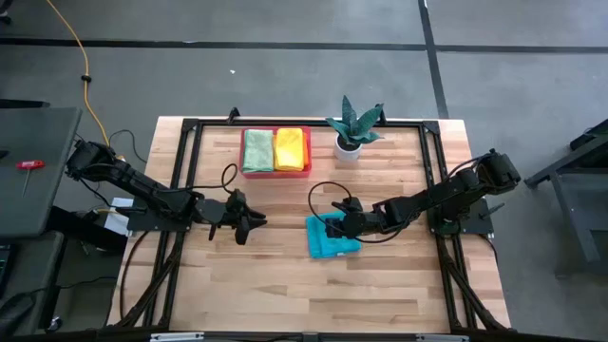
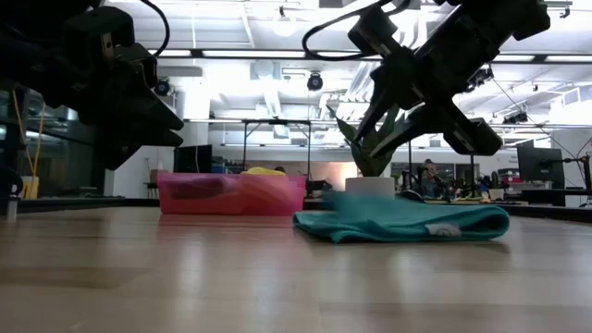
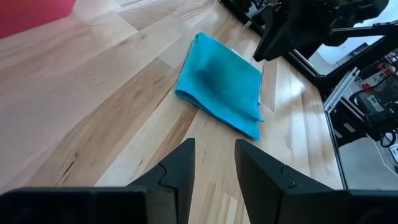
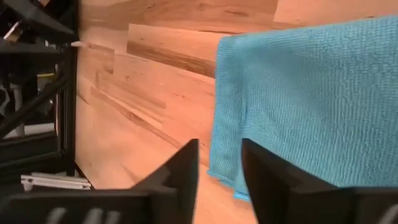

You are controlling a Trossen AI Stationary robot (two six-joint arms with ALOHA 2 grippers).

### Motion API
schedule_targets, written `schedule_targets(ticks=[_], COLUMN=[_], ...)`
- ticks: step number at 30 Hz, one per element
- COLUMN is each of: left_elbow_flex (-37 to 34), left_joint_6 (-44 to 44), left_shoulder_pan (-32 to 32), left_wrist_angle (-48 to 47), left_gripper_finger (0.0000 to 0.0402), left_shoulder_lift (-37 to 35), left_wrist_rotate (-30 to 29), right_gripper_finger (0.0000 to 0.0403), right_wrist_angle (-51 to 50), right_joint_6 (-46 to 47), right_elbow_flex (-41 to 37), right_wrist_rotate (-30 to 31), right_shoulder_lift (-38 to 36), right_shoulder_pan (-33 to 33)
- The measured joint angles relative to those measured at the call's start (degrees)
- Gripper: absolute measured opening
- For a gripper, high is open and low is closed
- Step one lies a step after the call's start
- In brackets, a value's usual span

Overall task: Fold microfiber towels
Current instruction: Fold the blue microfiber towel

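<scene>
A teal microfiber towel (image 1: 332,239) lies folded flat on the wooden table right of centre; it also shows in the low view (image 2: 402,222), the left wrist view (image 3: 221,81) and the right wrist view (image 4: 311,99). My right gripper (image 1: 336,225) hovers just above the towel's far-left part, its fingers (image 4: 186,168) a little apart and empty. My left gripper (image 1: 256,224) hangs above bare wood left of the towel, its fingers (image 3: 180,165) a little apart and empty. A light green towel (image 1: 257,150) and a yellow towel (image 1: 290,149) lie folded in the pink tray (image 1: 275,174).
The pink tray stands at the table's far edge, left of a potted plant (image 1: 353,125) in a white pot. A black frame (image 1: 185,171) runs round the table's edges. Bare wood lies near the front edge (image 1: 313,294).
</scene>
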Motion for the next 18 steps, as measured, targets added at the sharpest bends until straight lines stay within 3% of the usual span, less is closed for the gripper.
schedule_targets(ticks=[5, 9, 18], left_elbow_flex=[0.00, 0.00, 0.00], left_joint_6=[0.00, 0.00, -0.91], left_shoulder_pan=[-0.02, -0.02, -0.02], left_wrist_angle=[0.00, 0.00, 0.02], left_gripper_finger=[0.0104, 0.0104, 0.0104], left_shoulder_lift=[0.00, 0.00, 0.00], left_wrist_rotate=[-0.02, 0.01, 0.05], right_gripper_finger=[0.0169, 0.0198, 0.0202], right_wrist_angle=[2.47, 1.48, -29.35], right_joint_6=[-3.27, -7.88, -7.56], right_elbow_flex=[0.00, 0.00, 0.00], right_wrist_rotate=[-0.49, -2.09, -3.71], right_shoulder_lift=[0.00, -1.40, -8.76], right_shoulder_pan=[-0.01, -1.02, -1.96])
